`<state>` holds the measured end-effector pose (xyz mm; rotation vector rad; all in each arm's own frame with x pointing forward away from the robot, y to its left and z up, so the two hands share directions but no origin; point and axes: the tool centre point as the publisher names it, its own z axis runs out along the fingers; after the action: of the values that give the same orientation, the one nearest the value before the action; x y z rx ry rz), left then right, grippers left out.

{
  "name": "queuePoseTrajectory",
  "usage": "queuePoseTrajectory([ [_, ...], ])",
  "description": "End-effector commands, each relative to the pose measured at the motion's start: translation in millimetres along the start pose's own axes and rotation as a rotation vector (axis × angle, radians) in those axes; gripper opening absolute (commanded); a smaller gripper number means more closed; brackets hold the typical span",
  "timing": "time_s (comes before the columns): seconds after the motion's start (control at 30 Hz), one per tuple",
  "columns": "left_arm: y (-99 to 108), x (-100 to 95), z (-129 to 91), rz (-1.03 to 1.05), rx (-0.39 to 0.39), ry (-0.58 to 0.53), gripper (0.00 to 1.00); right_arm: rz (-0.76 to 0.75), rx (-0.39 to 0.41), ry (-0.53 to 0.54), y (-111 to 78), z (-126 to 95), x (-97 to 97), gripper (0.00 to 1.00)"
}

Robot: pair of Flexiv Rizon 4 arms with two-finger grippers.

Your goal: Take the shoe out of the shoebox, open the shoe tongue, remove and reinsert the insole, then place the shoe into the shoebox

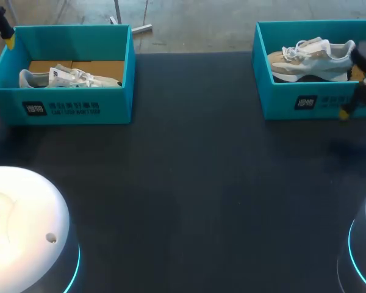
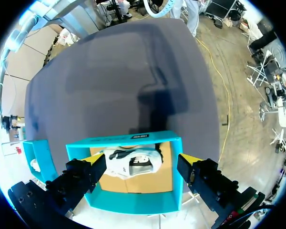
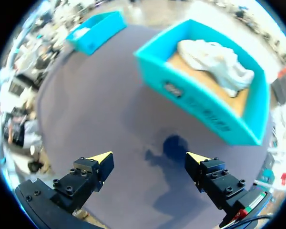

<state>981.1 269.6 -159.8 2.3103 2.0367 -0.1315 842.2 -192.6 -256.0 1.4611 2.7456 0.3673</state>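
At the near edge of the tabletop (image 1: 189, 201), the two white arm bases (image 1: 24, 226) are sitting at the left and right corners, and the dark surface between and beyond them is lying bare, which is judged to be the working area for handling a shoe once it is lifted out. Further out, the right pincer (image 3: 150, 157) is hovering above the tabletop on the near side of the right shoebox (image 1: 293, 101), close to that box's right end; its yellow-tipped fingers are standing wide apart and are gripping nothing. This released, spread setting is judged to be preparing the fingers to pass over the box wall and straddle the right shoe (image 1: 308, 61), which is lying on the cardboard floor inside the box. At the far left, the left shoebox (image 1: 79, 110) is holding the left shoe (image 1: 67, 77), likewise lying on the box floor. Both boxes are standing open-topped and well apart, one on each arm's side, so that each shoe is judged to be reachable from above. Farthest out, the left pincer (image 2: 142, 160) is hanging above the far left corner of the left shoebox, looking down into it, with its fingers released, spread wide and touching nothing. Neither shoe is yet out of its box, so the task is judged to be at its first step.
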Motion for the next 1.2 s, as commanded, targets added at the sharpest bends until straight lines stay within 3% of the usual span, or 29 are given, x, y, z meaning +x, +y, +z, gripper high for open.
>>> queuePoseTrajectory([
  [0.03, 0, -0.1, 0, 0.000, 0.000, 0.002, 1.00, 0.097, 0.030, -0.060, 44.7, -8, -49.5, 1.00],
  [0.2, 0, -0.1, 0, 0.000, 0.000, 0.002, 1.00, 0.107, 0.031, -0.075, 51.9, -13, -57.1, 1.00],
  [0.9, 0, -0.1, 0, 0.000, 0.000, 0.002, 1.00, 0.262, 0.029, -0.141, 121.8, -7, -133.6, 1.00],
  [1.2, 0, -0.1, 0, 0.000, 0.000, 0.002, 1.00, 0.269, 0.030, -0.146, 123.0, -7, -134.9, 1.00],
])
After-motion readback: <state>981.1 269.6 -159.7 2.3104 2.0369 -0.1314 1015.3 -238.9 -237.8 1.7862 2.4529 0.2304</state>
